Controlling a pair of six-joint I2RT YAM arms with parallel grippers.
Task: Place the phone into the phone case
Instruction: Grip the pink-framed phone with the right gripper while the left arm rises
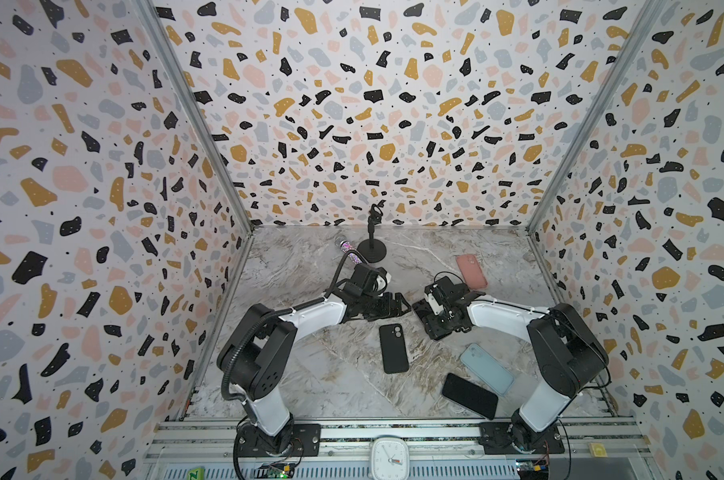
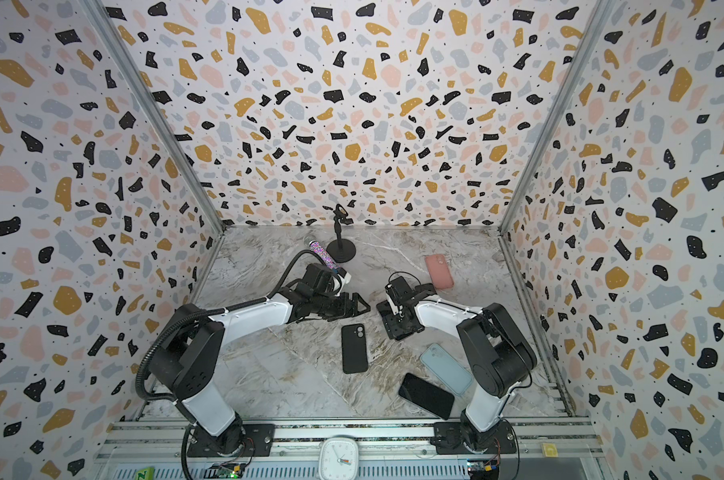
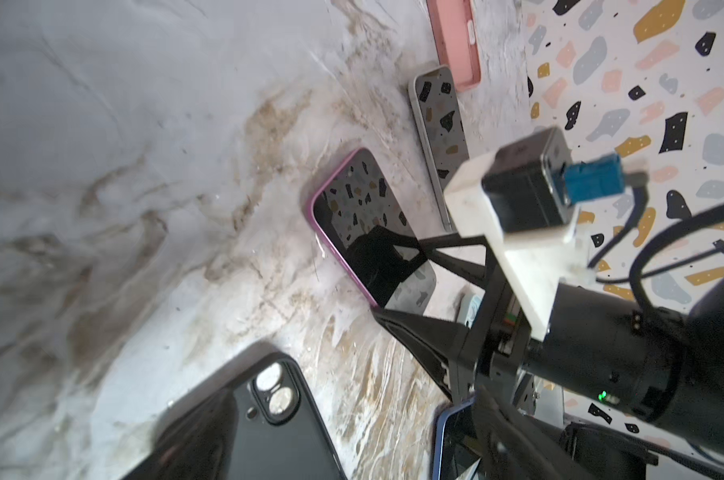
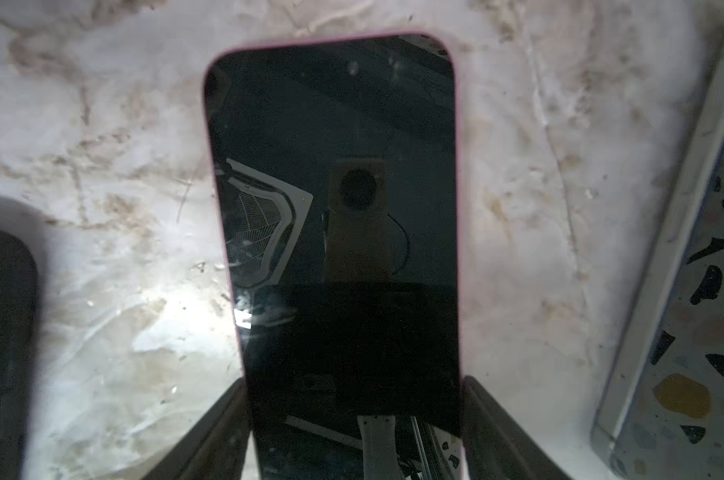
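Veined marble tabletop (image 1: pixel 310 374) — terrazzo-patterned walls (image 1: pixel 352 124) on three sides.

**Left wrist view.** A purple-rimmed phone (image 3: pixel 364 208) lies screen-up on the marble table (image 3: pixel 144 166), the right gripper (image 3: pixel 383 270) straddling its end with spread jaws. A silver phone (image 3: pixel 439 133) and pink case (image 3: pixel 455 41) lie at one o'clock from it, a black case (image 3: pixel 260 424) at seven.
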